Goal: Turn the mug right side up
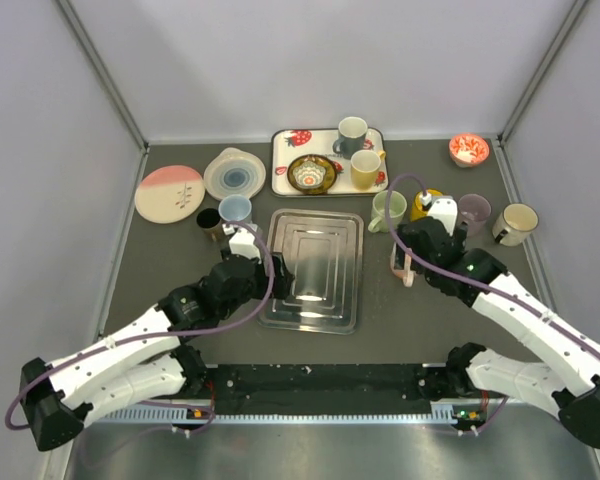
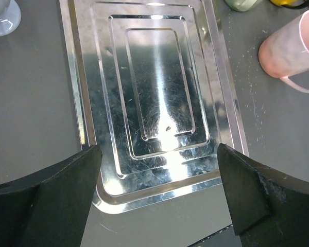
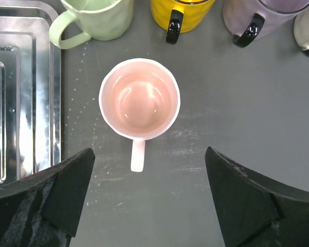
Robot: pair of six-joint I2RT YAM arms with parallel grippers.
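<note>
The pink mug (image 3: pixel 139 100) stands upright on the dark table, mouth up, its handle pointing toward my right gripper. It shows partly under the right wrist in the top view (image 1: pixel 401 262) and at the upper right of the left wrist view (image 2: pixel 291 51). My right gripper (image 3: pixel 149 198) is open and empty, hovering just above and behind the mug. My left gripper (image 2: pixel 157 198) is open and empty over the near end of the steel tray (image 2: pixel 100 77).
A green mug (image 3: pixel 95 20), a yellow mug (image 3: pixel 180 13) and a purple mug (image 3: pixel 260 15) stand in a row just beyond the pink mug. The steel tray (image 1: pixel 355 250) lies at the centre. Plates, cups and a patterned tray (image 1: pixel 280 175) sit at the back.
</note>
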